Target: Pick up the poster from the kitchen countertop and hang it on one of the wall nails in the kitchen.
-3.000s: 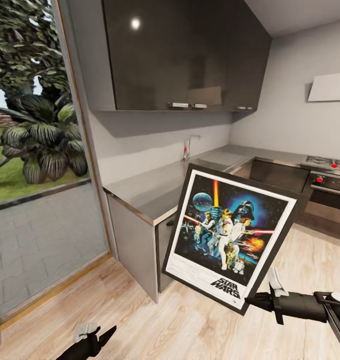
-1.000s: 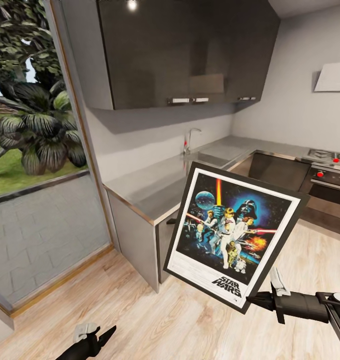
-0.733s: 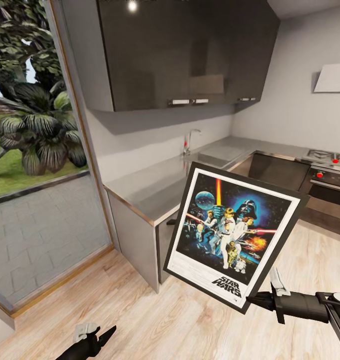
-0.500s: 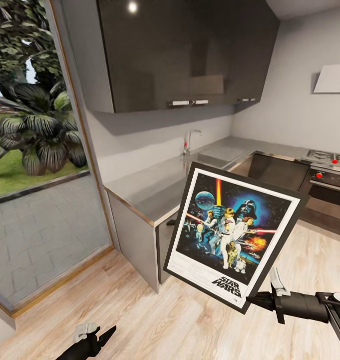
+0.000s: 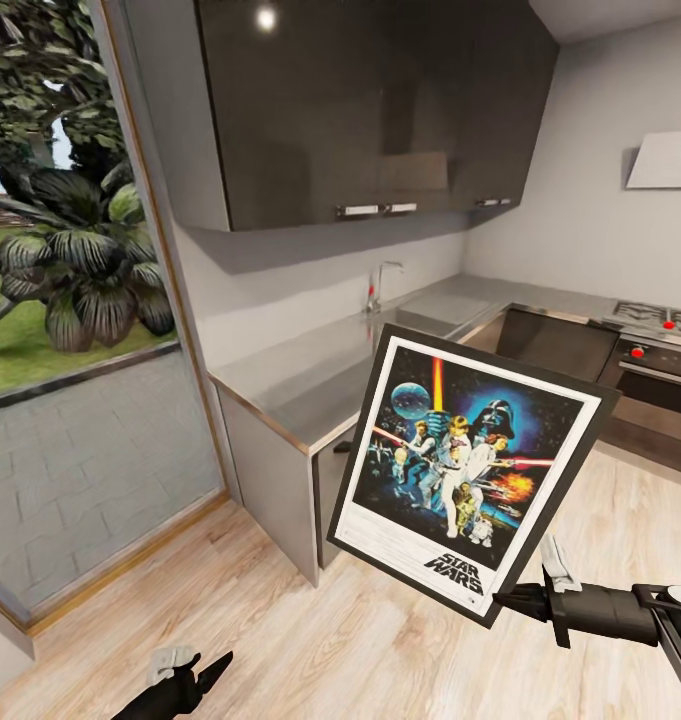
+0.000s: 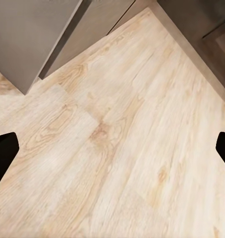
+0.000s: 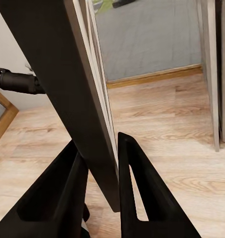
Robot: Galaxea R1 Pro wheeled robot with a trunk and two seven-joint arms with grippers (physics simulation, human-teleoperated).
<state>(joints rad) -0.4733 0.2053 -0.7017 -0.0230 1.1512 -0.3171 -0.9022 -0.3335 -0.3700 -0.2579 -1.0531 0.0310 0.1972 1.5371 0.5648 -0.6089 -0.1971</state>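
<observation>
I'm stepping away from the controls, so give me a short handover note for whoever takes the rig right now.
Right gripper: jaws shut on the poster, gripping its lower corner; it is held tilted, clear of the kitchen countertop.
Left gripper: jaws open, holding nothing, low over the wood floor.
Done: poster picked up.
Left: find a wall nail, which I can't make out from here, and hang the poster on it.

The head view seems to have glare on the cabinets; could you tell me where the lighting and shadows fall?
Head view: a round light spot glares on the glossy dark upper cabinets, which shade the pale grey wall beneath; the shiny grey steel countertop shows a soft sheen. Right wrist view: the black-framed poster edge looks dark.
</observation>
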